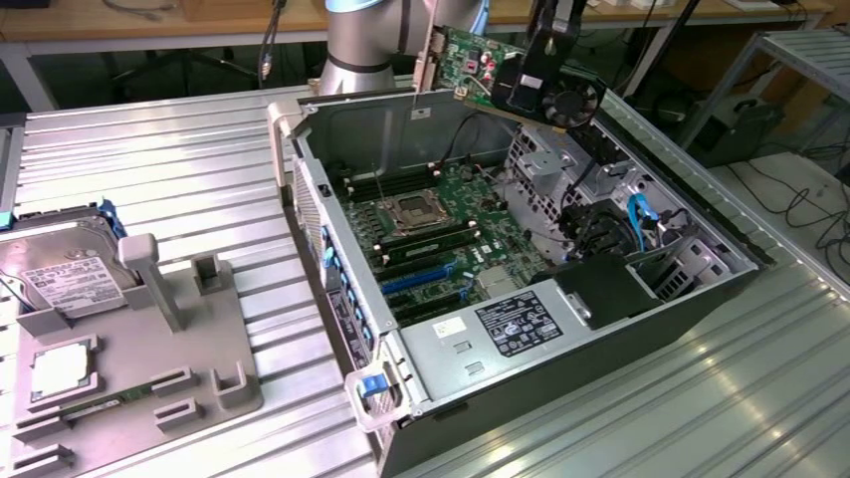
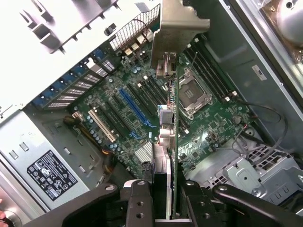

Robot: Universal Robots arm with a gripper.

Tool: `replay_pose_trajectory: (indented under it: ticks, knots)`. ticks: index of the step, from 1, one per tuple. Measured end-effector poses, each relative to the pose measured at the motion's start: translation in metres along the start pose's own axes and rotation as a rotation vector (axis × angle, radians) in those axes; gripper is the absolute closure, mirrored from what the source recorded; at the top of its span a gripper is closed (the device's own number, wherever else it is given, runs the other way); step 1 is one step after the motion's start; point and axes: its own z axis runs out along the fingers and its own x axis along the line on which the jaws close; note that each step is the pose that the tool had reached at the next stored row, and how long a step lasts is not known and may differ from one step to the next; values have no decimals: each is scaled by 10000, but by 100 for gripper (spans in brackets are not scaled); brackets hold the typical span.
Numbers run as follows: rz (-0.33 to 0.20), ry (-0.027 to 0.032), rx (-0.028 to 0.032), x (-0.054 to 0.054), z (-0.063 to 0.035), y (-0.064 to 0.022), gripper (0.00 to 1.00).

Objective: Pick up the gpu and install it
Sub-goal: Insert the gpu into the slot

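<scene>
As its fingers clamp the gpu edge-on, the gripper hangs above the open computer case, over the case's motherboard.

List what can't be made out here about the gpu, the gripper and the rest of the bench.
Wrist view: the gpu is edge-on, so its fan face is hidden.
Wrist view: the gpu hides a strip of the motherboard behind it.
Exterior view: the gripper has its fingertips lost against the gpu's black shroud.
Exterior view: the hard drive is cut by the left edge; its label print is too small.
</scene>
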Motion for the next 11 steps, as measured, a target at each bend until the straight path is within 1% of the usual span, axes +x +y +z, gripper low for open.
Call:
replay_pose_trajectory:
  ticks: [3,11]
  knots:
    - [-301,1,-7,1,0,1,72]
    - [-1357,8,-32,4,0,5,72]
